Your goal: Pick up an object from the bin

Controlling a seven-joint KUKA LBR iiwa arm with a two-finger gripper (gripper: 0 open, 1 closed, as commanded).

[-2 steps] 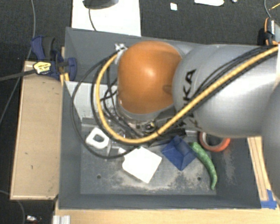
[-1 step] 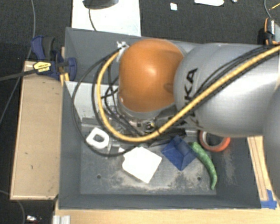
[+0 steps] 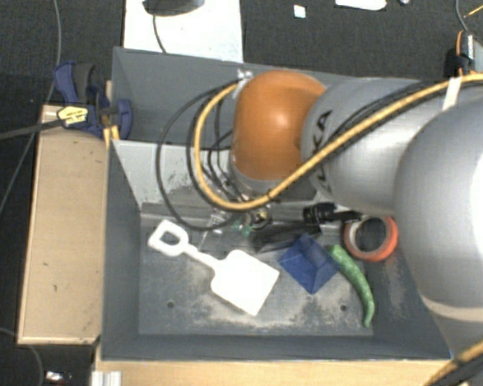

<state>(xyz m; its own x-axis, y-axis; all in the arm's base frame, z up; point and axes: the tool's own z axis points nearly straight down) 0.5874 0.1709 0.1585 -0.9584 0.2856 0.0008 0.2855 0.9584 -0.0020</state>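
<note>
Though largely hidden, gripper (image 3: pixel 254 225) apparently near white shovel (image 3: pixel 239 280).

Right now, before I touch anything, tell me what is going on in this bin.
The arm reaches in from the right, and its end effector is low over the back of the grey bin. Just in front of it lie a white toy shovel and a blue block. A curved green piece and an orange ring lie further right. All four rest on the bin floor, and nothing is lifted yet.
</note>
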